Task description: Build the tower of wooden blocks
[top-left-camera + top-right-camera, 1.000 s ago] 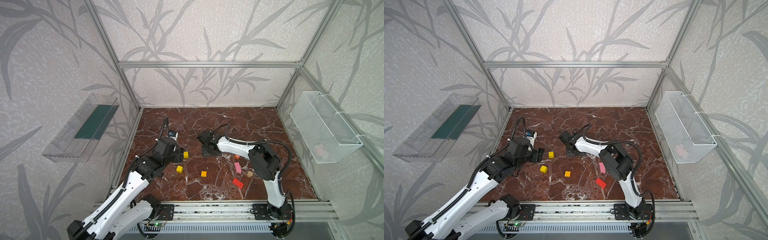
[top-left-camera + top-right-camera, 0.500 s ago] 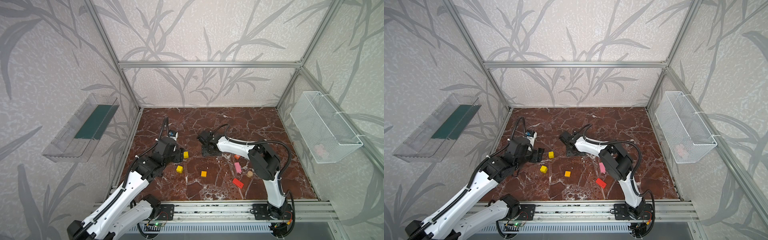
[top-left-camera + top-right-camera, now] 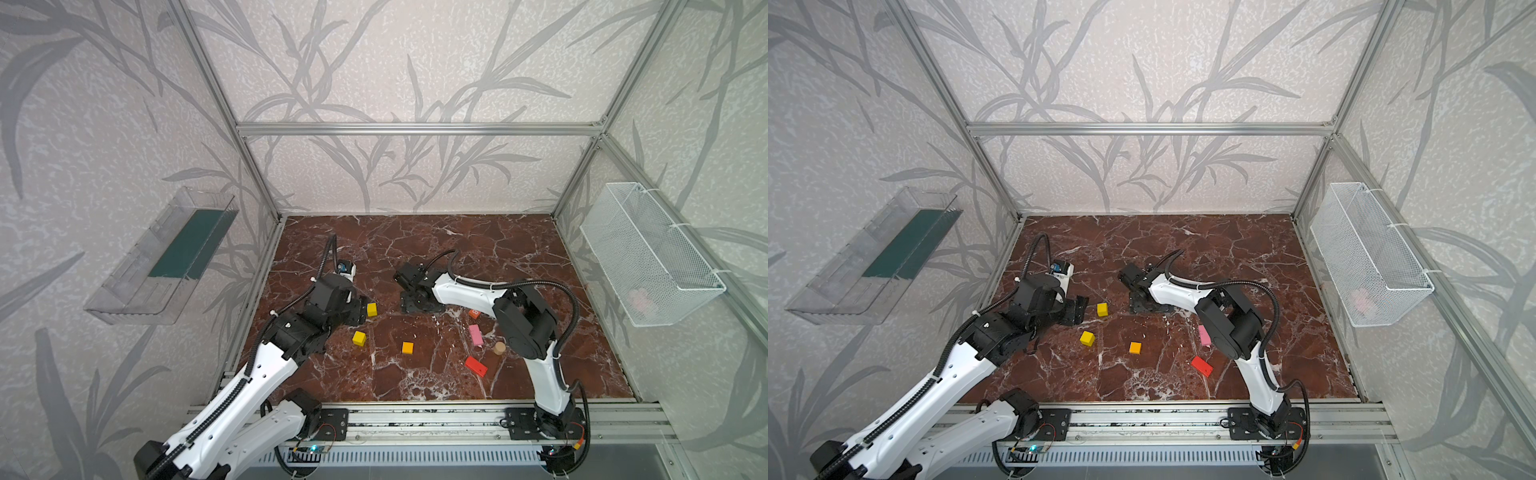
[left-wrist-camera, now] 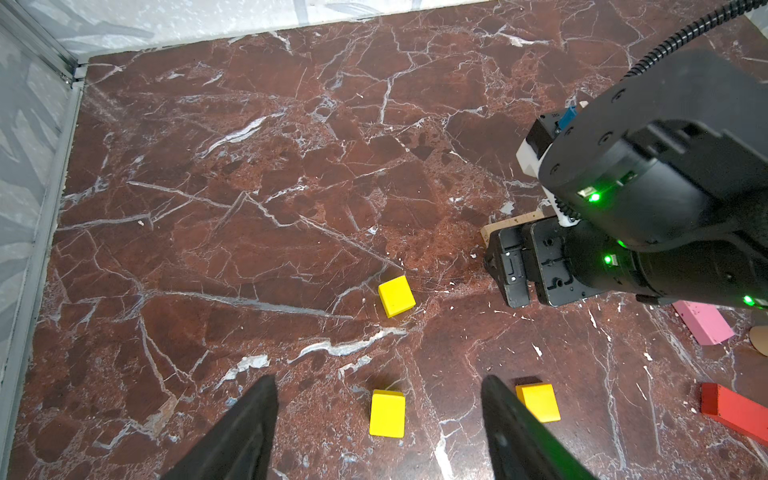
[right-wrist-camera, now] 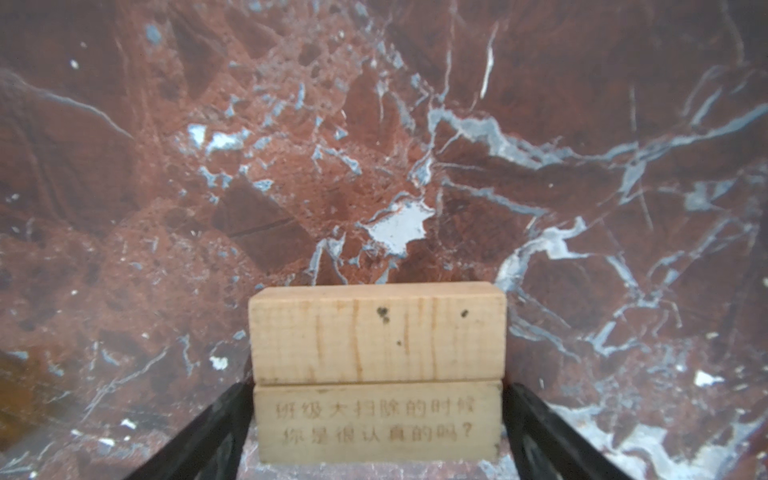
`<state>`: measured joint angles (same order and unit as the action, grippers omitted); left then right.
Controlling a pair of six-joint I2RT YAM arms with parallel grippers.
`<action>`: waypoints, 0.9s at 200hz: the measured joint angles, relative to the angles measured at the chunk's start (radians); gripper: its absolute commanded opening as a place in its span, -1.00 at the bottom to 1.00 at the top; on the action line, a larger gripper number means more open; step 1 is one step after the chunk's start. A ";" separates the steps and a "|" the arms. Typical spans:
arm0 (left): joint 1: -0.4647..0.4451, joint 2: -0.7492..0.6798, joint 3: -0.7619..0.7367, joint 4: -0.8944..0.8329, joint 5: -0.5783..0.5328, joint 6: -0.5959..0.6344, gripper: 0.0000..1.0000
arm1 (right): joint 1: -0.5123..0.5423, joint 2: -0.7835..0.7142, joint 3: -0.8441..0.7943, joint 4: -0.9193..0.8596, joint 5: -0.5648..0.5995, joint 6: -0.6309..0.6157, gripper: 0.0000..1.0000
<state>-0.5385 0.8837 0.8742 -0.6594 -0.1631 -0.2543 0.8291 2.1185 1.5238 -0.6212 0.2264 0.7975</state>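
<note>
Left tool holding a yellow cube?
No: the left wrist view shows the left tool open and empty, the yellow cube seen between its fingers lying free on the marble.

Red marble tabletop (image 3: 457, 237) lies between a clear wall bin (image 3: 137, 286) and a white wire basket (image 3: 631, 249)

Both top views look down from high above the near edge onto the whole floor (image 3: 478, 241); the left wrist camera faces far from mid-height, and the right wrist camera sits close over the tan planks (image 5: 376, 336).
</note>
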 measured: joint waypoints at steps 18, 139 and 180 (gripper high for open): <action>0.000 -0.002 0.000 0.000 0.000 0.000 0.51 | 0.000 0.000 0.000 0.000 -0.001 0.000 0.98; 0.000 -0.003 0.000 0.001 0.003 -0.009 0.29 | -0.004 -0.197 -0.048 0.030 -0.026 -0.010 0.98; -0.002 0.036 0.000 0.018 0.066 -0.064 -0.26 | -0.009 -0.364 -0.173 0.078 -0.025 -0.045 0.95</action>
<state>-0.5404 0.9199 0.8738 -0.6411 -0.0971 -0.3183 0.8204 1.7550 1.3506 -0.5430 0.2016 0.7528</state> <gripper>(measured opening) 0.445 0.993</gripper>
